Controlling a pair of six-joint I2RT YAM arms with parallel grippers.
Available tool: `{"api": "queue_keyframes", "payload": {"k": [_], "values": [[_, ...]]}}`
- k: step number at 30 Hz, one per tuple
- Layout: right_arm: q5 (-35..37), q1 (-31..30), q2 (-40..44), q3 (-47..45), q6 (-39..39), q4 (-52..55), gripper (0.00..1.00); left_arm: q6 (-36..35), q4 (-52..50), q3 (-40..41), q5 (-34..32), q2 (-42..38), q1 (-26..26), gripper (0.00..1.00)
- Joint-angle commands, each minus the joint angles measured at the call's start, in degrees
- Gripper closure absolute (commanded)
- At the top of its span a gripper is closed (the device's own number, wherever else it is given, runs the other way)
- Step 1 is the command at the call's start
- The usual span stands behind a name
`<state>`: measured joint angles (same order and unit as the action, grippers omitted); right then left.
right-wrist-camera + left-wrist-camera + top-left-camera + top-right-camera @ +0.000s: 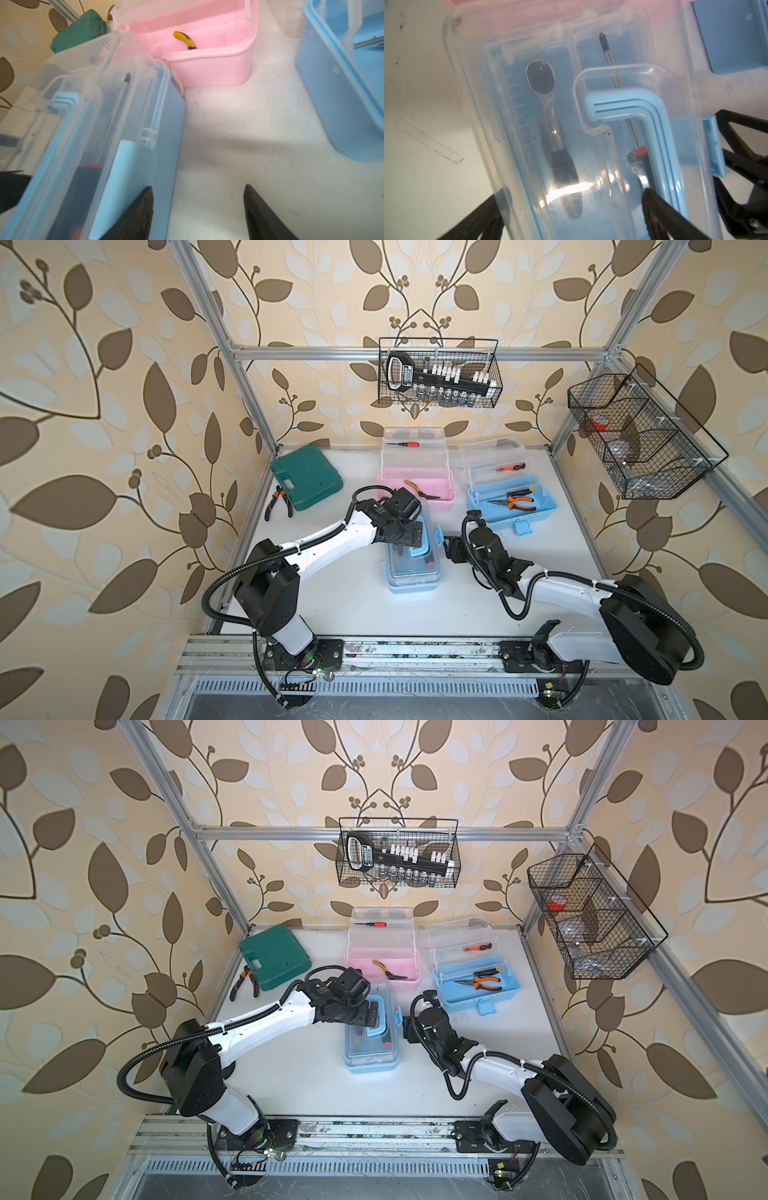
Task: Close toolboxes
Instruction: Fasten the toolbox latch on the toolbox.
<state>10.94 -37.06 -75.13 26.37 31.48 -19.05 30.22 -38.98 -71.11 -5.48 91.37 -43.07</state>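
Both arms are at the near blue box [411,572], which lies mid-bench [332,597] with its clear lid down. A ratchet [542,83] and a screwdriver [618,83] show through the lid.

My left gripper [574,191] hangs over that lid, spread wide and grasping nothing. One finger [660,209] is on the lid beside the blue handle [643,112], and the other [483,216] is at the box's outer long edge.

My right gripper [197,187] sits low at the opposite side. Its jaws are apart with bare bench between them, and it holds nothing. One finger [143,207] is right at the blue latch [128,176]; I cannot tell whether the latch is snapped home.

Just behind the near box, the pink box [442,491] stands open with its lid tipped back and yellow-handled pliers [185,40] inside. To its right, toward the back of the bench, the far blue box [542,506] is also open, with orange-handled pliers [513,501] in its base.

A green case [305,479] lies shut at the back left corner, with loose pliers [278,502] beside it.
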Motion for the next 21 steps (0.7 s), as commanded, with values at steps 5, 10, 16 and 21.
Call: {"api": "queue_keyframes", "payload": {"k": [5, 10, 16, 21], "values": [[-10.4, 0.6, -1.8, 2.8, -0.5, -3.9, 0.38, -1.6, -2.5, 1.9, 0.3, 0.6, -0.3, 0.01], [-15.1, 2.2, -2.2, 3.1, 3.3, -3.9, 0.5, -1.6, -2.5, 2.0, -0.7, 0.6, -0.3, 0.01], [-22.1, 5.1, -2.0, 2.9, 8.3, -4.0, 0.58, -2.0, -2.2, 2.0, -1.4, 0.6, -0.1, 0.01], [-27.6, 6.3, -2.6, 2.6, 12.4, -6.3, 0.61, -2.1, -2.0, 1.9, -1.1, 1.0, 0.1, 0.01]]}}
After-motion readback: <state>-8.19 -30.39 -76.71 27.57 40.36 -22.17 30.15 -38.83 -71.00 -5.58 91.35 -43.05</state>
